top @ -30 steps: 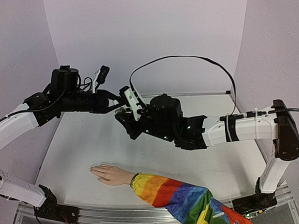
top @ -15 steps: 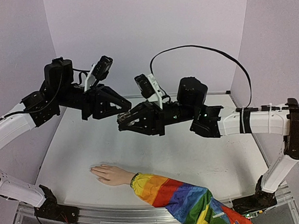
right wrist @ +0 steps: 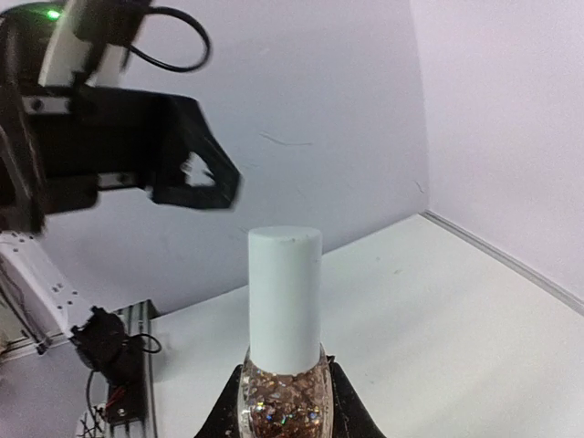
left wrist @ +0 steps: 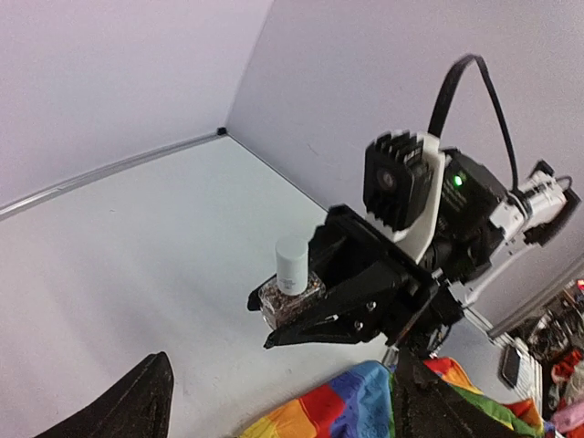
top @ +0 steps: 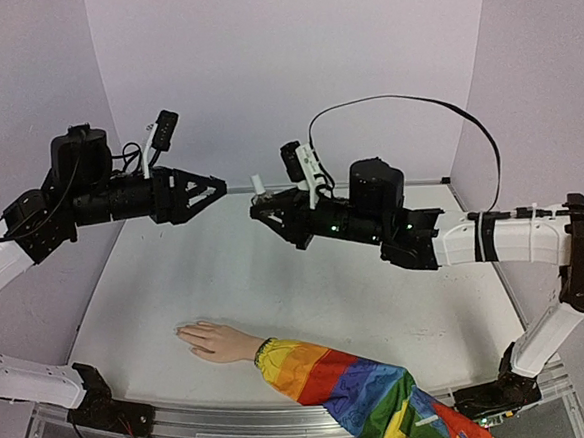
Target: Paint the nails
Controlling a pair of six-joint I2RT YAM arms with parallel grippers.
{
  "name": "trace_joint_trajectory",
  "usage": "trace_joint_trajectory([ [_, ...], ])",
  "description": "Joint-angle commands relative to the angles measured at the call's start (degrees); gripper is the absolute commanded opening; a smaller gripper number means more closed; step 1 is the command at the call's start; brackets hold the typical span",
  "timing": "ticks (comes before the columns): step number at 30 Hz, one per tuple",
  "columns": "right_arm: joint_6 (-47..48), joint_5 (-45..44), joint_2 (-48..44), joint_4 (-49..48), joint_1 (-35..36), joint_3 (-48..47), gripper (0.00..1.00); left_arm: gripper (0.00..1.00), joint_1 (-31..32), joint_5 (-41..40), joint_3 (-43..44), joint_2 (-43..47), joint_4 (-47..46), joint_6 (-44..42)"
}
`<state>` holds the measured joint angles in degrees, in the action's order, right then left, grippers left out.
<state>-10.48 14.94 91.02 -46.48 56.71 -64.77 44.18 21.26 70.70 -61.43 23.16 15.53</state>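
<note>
Above mid-table, right gripper [top: 258, 211] pinching bottle [right wrist: 285, 319], left gripper [top: 218, 188] seemingly spread, gap between, mannequin hand [top: 212, 340] near front edge.

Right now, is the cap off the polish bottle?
No, the white cap sits on top of the glitter polish bottle, which the right gripper clamps.

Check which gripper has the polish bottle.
The right gripper, clamped on the glitter polish bottle with the white cap; the left gripper stands open, empty, apart from it.
</note>
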Motion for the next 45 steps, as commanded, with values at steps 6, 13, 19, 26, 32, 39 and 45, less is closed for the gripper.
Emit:
trace_joint_trajectory([
  [6,5.27,-20.10,5.49,-0.35,6.85,-6.50,0.00,0.63,-0.37,-8.52,2.75,-4.31,0.38,10.63],
  [13,7.03,-23.89,8.65,-0.50,10.62,-10.41,0.00,0.47,-0.19,-6.24,1.09,-5.33,-3.17,12.62],
  [19,7.22,-24.58,10.14,-0.58,11.67,-12.70,0.00,0.25,0.01,-4.82,-0.97,-4.20,-5.47,12.87],
  [26,5.39,-24.53,9.31,-2.22,11.69,-13.13,0.00,0.08,0.20,1.48,-2.66,-4.70,-6.68,9.54],
  [32,2.90,2.49,3.72,-5.65,6.67,-9.33,0.00,0.00,1.23,25.76,-2.58,-8.44,-7.86,-4.01],
  [39,-14.17,49.25,-2.05,-29.81,0.63,-2.15,0.00,0.00,1.33,46.69,-2.35,-7.06,-12.00,-11.00],
  [45,-11.28,38.69,-6.42,-28.67,0.14,3.42,0.00,0.01,1.34,43.91,1.26,-8.39,-12.17,-9.05],
])
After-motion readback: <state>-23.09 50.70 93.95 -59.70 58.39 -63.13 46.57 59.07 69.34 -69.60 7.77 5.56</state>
